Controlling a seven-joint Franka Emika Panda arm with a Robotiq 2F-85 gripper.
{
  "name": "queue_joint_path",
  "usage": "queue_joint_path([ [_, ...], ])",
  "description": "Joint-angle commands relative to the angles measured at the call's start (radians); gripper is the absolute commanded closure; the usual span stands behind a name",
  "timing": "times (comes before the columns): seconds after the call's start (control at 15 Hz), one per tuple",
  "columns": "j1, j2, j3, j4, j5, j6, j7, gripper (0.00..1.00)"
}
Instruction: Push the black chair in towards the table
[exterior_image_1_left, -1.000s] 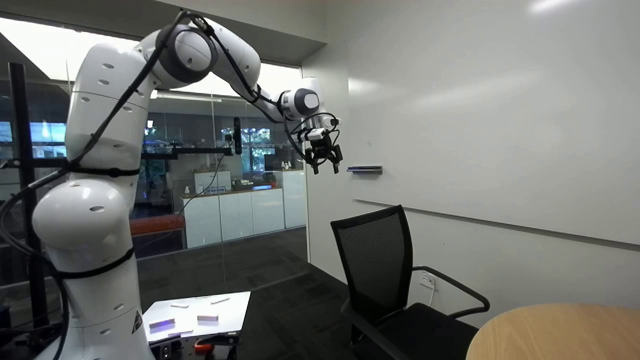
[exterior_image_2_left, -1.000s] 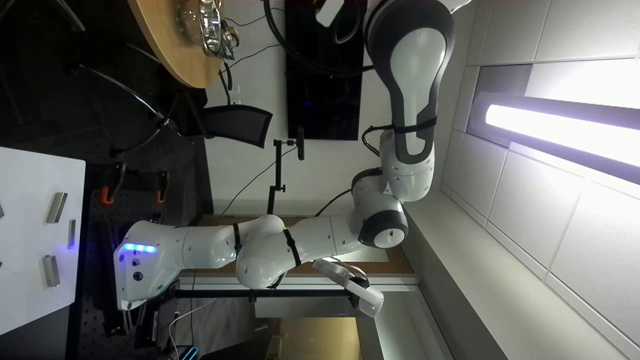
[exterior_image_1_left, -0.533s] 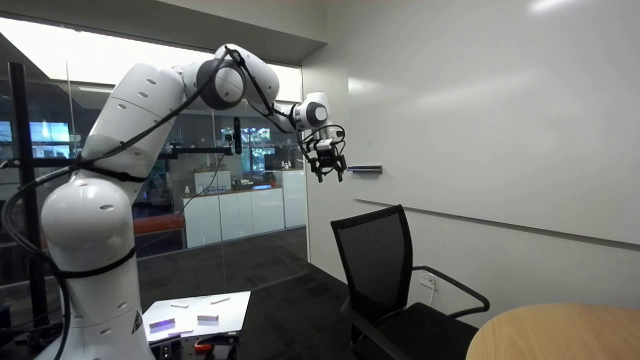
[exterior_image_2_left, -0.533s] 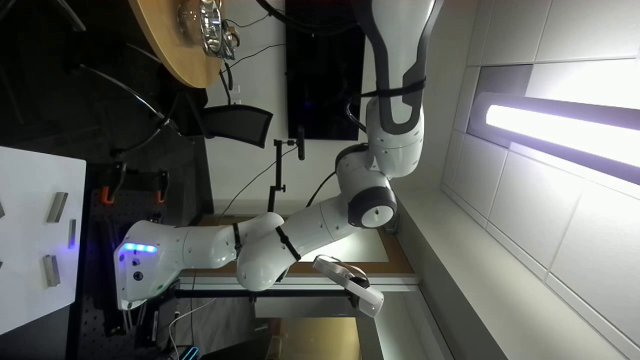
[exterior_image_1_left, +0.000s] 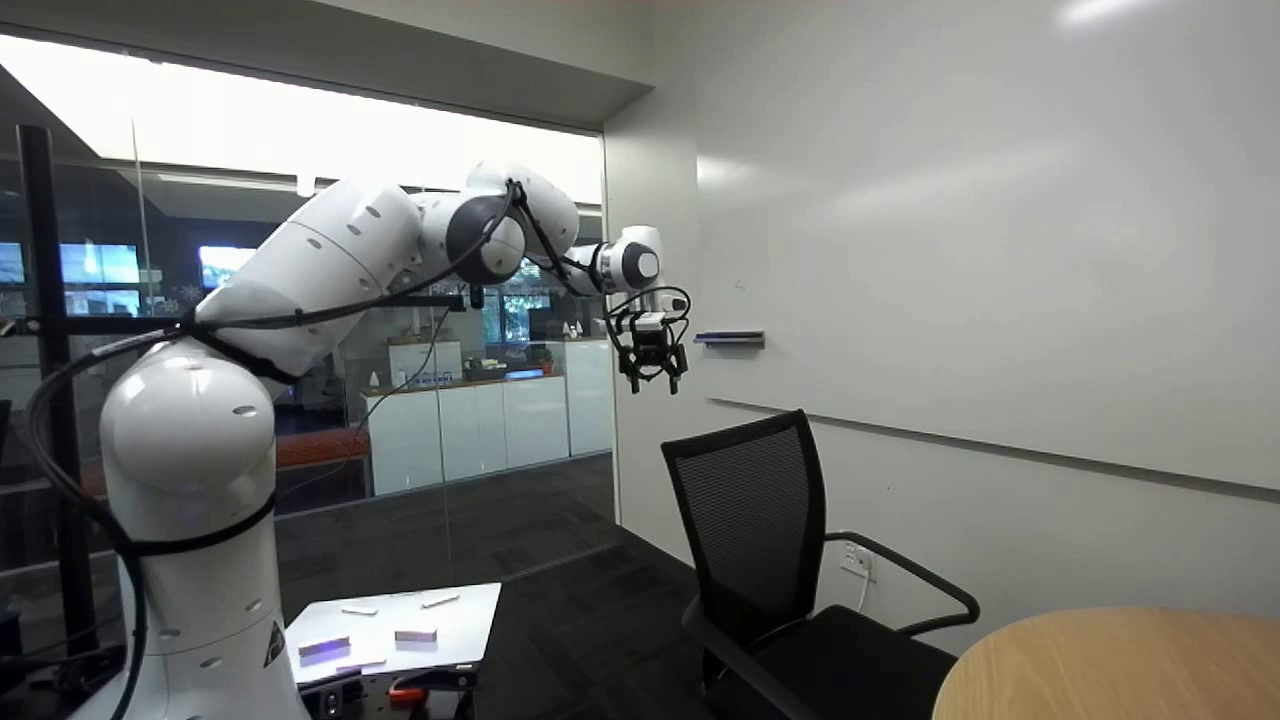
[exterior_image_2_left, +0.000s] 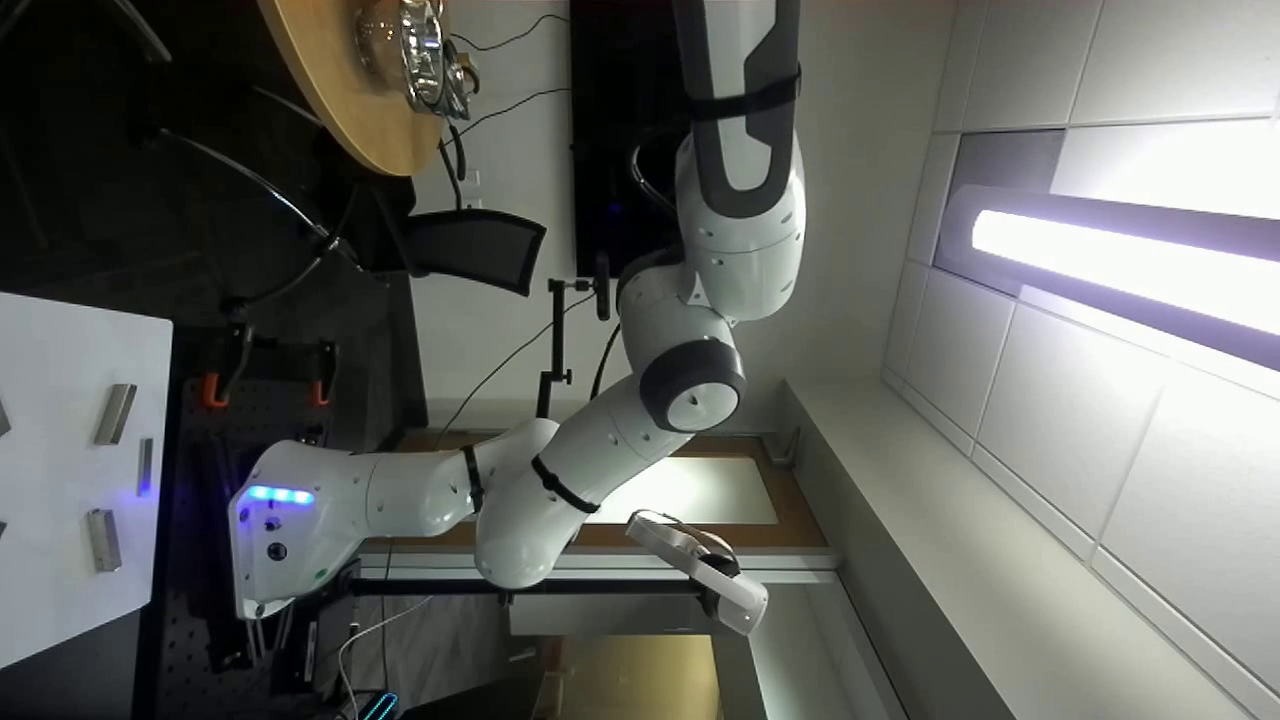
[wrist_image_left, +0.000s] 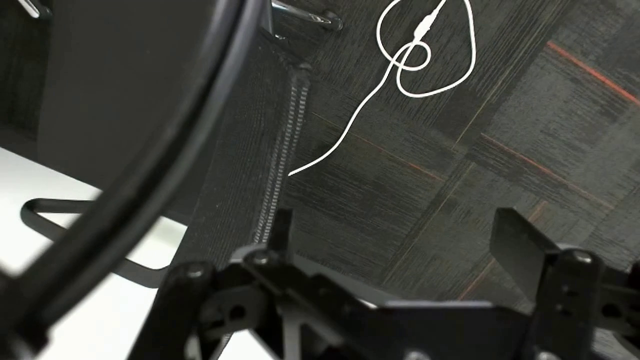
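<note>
Dark carpet (wrist_image_left: 440, 150) may resist the black chair (exterior_image_1_left: 775, 585); fingers (wrist_image_left: 520, 250) stand wide apart, empty; we judge the backrest frame (exterior_image_1_left: 735, 432) stiff enough to push.

Both exterior views stand back, share arm (exterior_image_1_left: 315, 255) and chair (exterior_image_1_left: 750, 520); in an exterior view, rolled sideways, ceiling (exterior_image_2_left: 1070, 430) sits right. Wrist view: close, down past claw (wrist_image_left: 393, 227).

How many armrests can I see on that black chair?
2. In an exterior view, the black chair has a far armrest that curves back under itself and a near armrest that runs off the picture's bottom edge, its end out of sight.
</note>
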Motion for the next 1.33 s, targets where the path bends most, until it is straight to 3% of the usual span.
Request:
queue_joint_path([
  [0.0, 0.060, 0.109, -0.072, 0.161, -0.024, -0.036, 0.028, 0.00],
  [0.67, 0.128, 0.288, -0.191, 0.362, -0.025, -0.072, 0.033, 0.00],
  [1.2, 0.123, 0.330, -0.227, 0.376, -0.018, -0.070, 0.059, 0.00],
  [1.27, 0.123, 0.336, -0.226, 0.379, -0.013, -0.074, 0.063, 0.25],
])
